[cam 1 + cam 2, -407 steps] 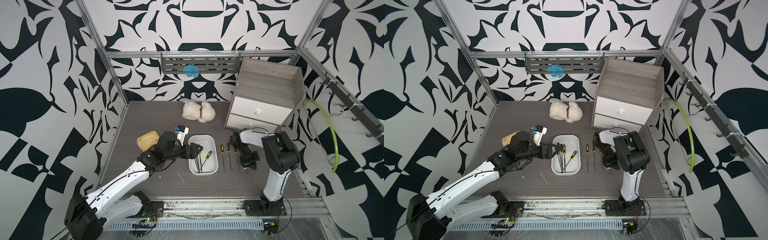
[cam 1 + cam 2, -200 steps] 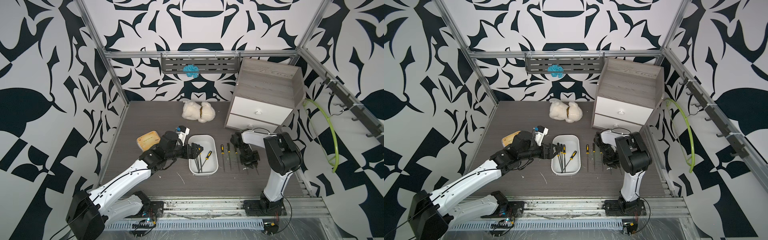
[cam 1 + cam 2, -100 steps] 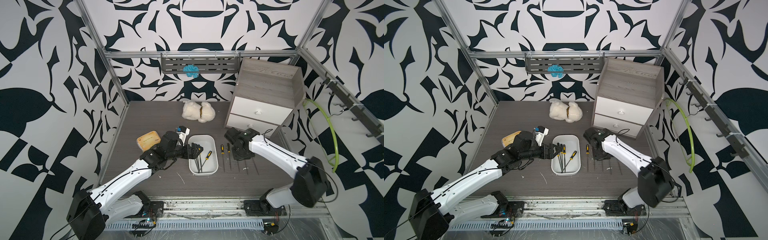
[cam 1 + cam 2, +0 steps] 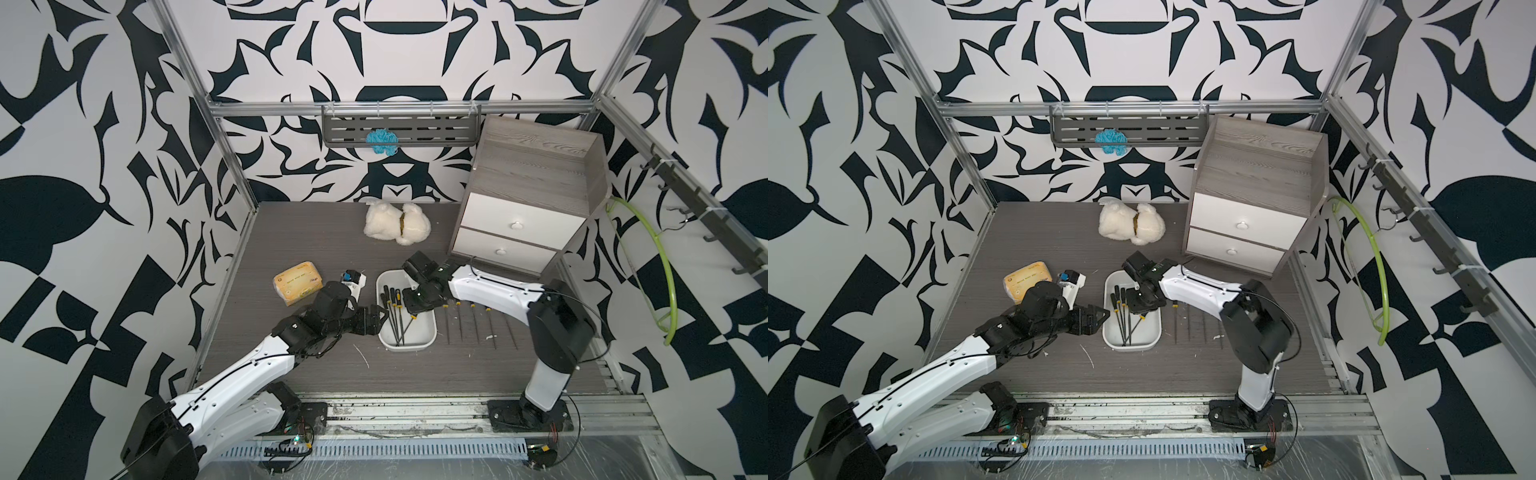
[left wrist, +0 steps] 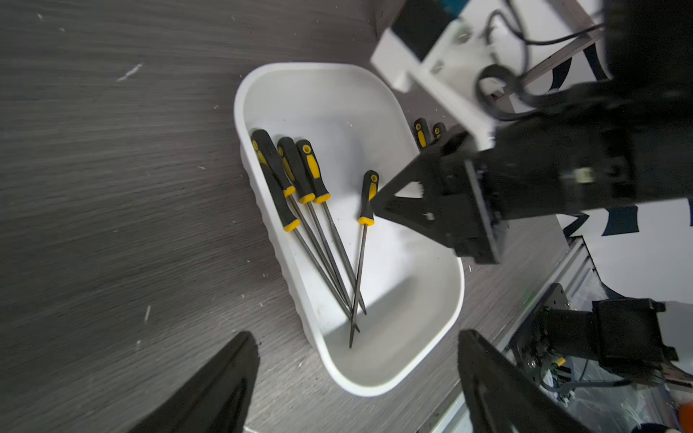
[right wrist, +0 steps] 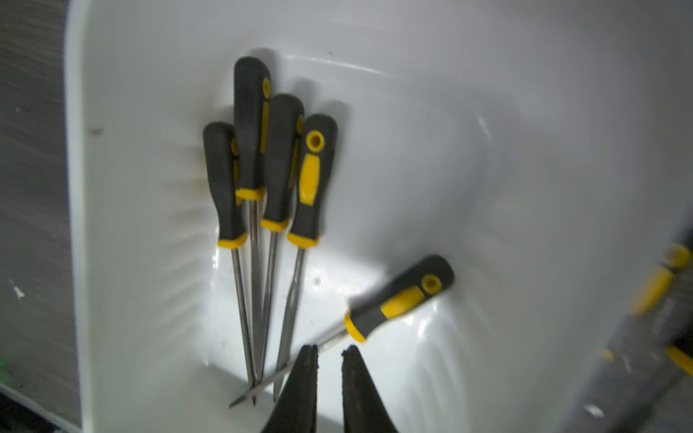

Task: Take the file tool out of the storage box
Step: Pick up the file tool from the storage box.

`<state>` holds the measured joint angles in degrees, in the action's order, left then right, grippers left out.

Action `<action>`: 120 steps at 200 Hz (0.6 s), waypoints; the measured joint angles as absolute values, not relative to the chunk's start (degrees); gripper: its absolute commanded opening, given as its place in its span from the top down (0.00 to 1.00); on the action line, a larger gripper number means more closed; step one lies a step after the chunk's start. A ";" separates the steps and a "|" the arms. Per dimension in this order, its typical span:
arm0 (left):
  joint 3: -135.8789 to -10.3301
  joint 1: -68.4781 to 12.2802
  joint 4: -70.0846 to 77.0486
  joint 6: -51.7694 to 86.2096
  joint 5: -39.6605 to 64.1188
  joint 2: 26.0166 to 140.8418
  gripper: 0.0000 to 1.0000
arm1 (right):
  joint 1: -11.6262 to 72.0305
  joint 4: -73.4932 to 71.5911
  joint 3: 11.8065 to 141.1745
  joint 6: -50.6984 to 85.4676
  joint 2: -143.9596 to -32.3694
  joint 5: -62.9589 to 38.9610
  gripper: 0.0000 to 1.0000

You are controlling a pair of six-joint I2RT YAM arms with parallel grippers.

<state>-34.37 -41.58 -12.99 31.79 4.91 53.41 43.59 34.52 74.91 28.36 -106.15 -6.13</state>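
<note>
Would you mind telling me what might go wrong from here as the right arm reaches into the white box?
The right tool has its jaws barely apart near the thin shaft of the lone file, so it may close on nothing. That shaft crosses the bundled files at their tips, so lifting could drag them or shift the storage box.

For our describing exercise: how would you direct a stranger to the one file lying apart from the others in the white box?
Near the grey cabinet, a white storage box holds black-and-yellow files. Four files are bunched along one wall; the fifth file angles off, its handle well apart from theirs, beside the tip of the right hand.
</note>
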 measured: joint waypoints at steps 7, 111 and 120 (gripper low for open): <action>-34.30 -41.58 -12.88 31.68 4.49 52.75 0.12 | 43.59 34.57 76.79 27.77 -108.01 -6.42 0.81; -34.09 -41.58 -10.41 32.16 6.20 58.78 0.13 | 43.59 37.43 88.20 23.22 -118.17 -1.34 0.81; -34.09 -41.58 -10.35 32.18 6.35 58.76 0.13 | 43.57 37.47 88.75 23.05 -118.96 -1.21 0.81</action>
<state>-34.09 -41.58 -10.35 32.18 6.35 58.76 43.57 37.47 88.75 23.05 -118.96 -1.21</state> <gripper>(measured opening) 0.873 0.191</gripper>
